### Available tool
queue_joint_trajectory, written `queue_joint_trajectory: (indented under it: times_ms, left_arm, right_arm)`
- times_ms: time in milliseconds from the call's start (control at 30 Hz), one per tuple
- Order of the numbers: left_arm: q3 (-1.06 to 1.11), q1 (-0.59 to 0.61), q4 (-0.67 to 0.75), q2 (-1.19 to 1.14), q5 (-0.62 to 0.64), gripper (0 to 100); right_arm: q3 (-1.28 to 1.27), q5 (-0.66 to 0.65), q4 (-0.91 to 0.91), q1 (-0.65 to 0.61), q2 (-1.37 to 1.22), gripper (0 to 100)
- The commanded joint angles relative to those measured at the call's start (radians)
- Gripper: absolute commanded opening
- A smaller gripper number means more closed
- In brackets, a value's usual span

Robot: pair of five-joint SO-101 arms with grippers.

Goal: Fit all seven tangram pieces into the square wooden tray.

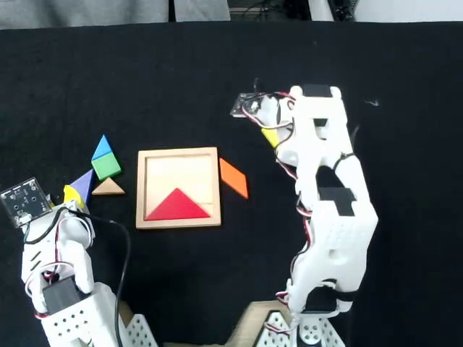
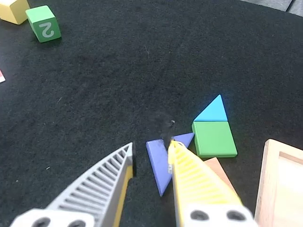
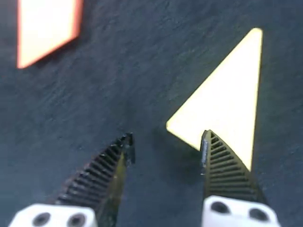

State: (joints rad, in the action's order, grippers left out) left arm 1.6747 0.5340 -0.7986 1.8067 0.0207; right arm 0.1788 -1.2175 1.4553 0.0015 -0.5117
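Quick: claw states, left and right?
Left claw: open, holding nothing, by the purple triangle.
Right claw: open, holding nothing, by the yellow triangle.

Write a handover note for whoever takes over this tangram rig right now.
Left gripper: open, above the purple triangle.
Right gripper: open at the yellow triangle. Neither grips anything.
Tray: holds the red triangle.
On the cloth: orange parallelogram beside the tray's right edge; blue triangle, green square and tan triangle to its left.
Done: one piece. Left: six.
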Motion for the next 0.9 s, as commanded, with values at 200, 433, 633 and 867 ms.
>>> queue_joint_trajectory:
  times_ms: [200, 433, 633, 867]
  left_arm:
    - [0.004, -0.016, 0.023, 0.008, 0.008, 13]
    - [0.004, -0.016, 0.023, 0.008, 0.008, 13]
    - [0.004, -0.016, 0.023, 0.008, 0.008, 13]
    - [0.004, -0.015, 0.023, 0.008, 0.008, 13]
  right_arm:
    - [0.091, -0.043, 0.236, -0.009, 0.070, 9.9]
    - [0.193, 0.014, 0.261, 0.097, 0.183, 33.1]
    - [0.024, -0.023, 0.069, 0.106, 0.193, 38.9]
    - [-0.291, -0.052, -0.322, -0.005, 0.189, 38.7]
